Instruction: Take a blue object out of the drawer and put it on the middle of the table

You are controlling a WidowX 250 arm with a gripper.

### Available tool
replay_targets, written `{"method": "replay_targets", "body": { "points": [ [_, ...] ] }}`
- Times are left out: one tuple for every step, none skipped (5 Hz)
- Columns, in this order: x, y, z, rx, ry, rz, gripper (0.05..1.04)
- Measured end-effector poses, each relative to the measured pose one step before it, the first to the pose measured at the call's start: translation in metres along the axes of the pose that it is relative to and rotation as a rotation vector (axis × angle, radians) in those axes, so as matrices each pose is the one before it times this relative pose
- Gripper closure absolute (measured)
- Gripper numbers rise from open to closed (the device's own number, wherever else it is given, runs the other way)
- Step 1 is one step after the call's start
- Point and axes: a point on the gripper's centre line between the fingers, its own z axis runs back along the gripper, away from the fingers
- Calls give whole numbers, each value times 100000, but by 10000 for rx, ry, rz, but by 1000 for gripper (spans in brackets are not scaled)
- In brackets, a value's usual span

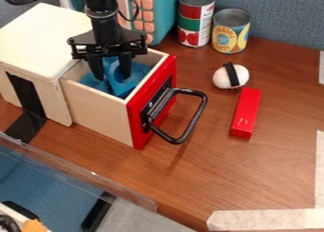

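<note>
Inside the open drawer (98, 108), the blue object (119, 85) sits by the gripper (112, 78), its fingers (125, 65) apart; wooden walls and a red front (138, 124) hem it in, and past the black handle (201, 113) a red block (246, 113) and black-banded white ball (220, 78) lie on the table (265, 165), two cans (230, 32) behind

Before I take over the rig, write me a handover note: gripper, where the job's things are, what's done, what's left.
Gripper: down in the drawer, fingers apart at the blue object; whether they touch it, I cannot tell.
Things: blue object inside the open drawer; red block and white ball-like piece with a black band on the table, right of the drawer in the view.
Done: drawer open, gripper at the object.
Left: grip it, lift it clear, set it mid-table, release.
</note>
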Motion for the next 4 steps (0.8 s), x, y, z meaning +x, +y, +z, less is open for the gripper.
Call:
{"method": "replay_targets", "body": {
  "points": [
    [-903, -2, 794, -194, -63, 21, 689],
    [-328, -1212, 2254, -242, -507, -261, 693],
    [-472, -1566, 2492, -454, -378, -295, 693],
    [-381, -1127, 1650, -431, -147, -10, 693]
  ]
}}
